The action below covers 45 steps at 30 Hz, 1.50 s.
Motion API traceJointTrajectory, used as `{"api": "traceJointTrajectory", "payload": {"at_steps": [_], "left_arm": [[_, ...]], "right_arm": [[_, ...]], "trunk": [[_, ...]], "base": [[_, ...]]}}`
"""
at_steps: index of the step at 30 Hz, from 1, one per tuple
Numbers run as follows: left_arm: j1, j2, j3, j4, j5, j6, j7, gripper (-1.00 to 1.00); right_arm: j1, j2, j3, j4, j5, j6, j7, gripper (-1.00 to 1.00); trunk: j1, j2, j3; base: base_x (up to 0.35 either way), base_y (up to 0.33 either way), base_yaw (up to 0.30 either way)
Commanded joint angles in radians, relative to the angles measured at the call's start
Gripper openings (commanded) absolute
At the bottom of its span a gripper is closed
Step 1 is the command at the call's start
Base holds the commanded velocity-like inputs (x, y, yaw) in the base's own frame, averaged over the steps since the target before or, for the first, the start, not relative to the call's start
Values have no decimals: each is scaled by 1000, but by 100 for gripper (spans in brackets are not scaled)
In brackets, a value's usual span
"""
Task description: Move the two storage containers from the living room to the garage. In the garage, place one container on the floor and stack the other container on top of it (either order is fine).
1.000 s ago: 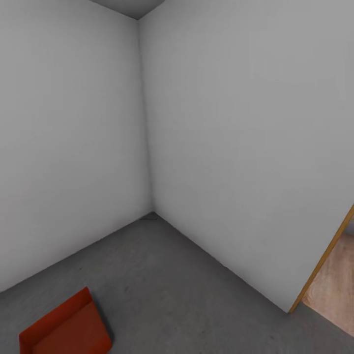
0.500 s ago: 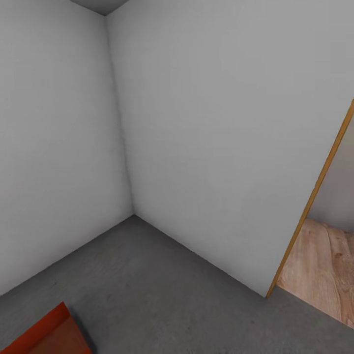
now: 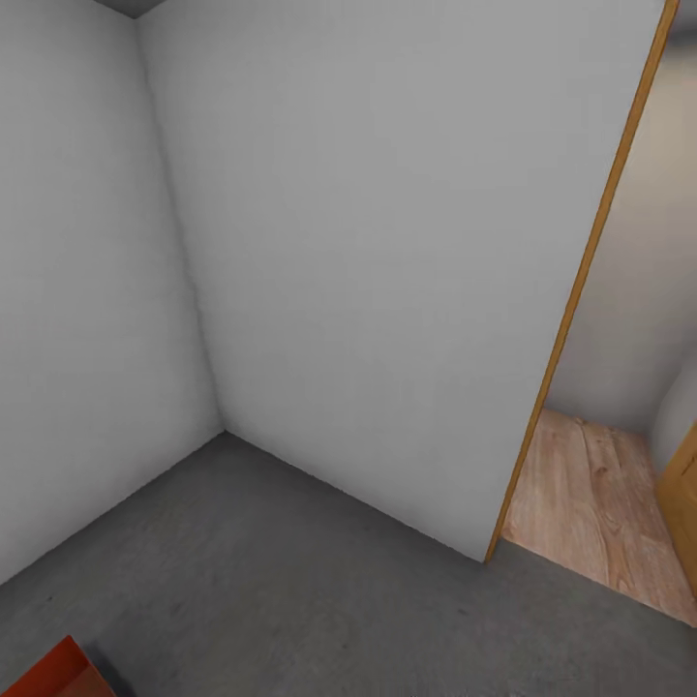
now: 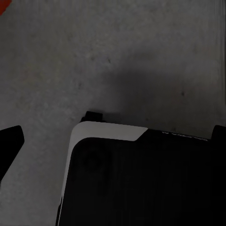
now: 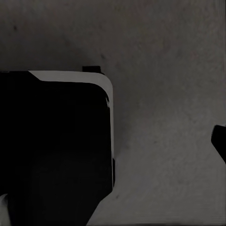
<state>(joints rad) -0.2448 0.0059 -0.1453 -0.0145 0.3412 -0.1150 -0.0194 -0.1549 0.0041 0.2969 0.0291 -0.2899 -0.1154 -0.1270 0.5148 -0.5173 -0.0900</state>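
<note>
One red-orange storage container (image 3: 50,678) rests on the dark grey concrete floor (image 3: 290,581) of the garage; just its corner shows at the head view's lower left edge. A sliver of its red also shows in the left wrist view (image 4: 3,4). My left gripper (image 4: 115,141) hangs open above the floor, one dark fingertip (image 4: 10,143) at each side of that view, nothing between them. My right gripper (image 5: 113,146) is also spread open and empty, with one fingertip (image 5: 219,141) showing over the floor.
Two plain grey-white walls meet in a corner (image 3: 218,426) ahead. To the right, a wood-framed doorway (image 3: 571,319) opens onto light wood plank flooring (image 3: 600,503). My own black-and-white base (image 4: 141,179) sits under both wrist cameras.
The head camera has swung to the right: the container has slid toward the picture's lower left corner and much more of the doorway and plank floor shows. Nothing itself has visibly moved.
</note>
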Motion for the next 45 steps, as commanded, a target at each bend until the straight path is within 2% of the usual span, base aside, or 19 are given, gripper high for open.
{"api": "traceJointTrajectory", "payload": {"at_steps": [1,45], "left_arm": [[-1,0,-8,1,10,-3,-2,100],[-1,0,-8,1,10,-3,-2,100]], "right_arm": [[-2,1,8,3,-9,-6,0,100],[-2,1,8,3,-8,-4,0,100]], "trunk": [[0,-2,-2],[0,-2,-9]], "base": [[0,0,-294],[0,0,-292]]}}
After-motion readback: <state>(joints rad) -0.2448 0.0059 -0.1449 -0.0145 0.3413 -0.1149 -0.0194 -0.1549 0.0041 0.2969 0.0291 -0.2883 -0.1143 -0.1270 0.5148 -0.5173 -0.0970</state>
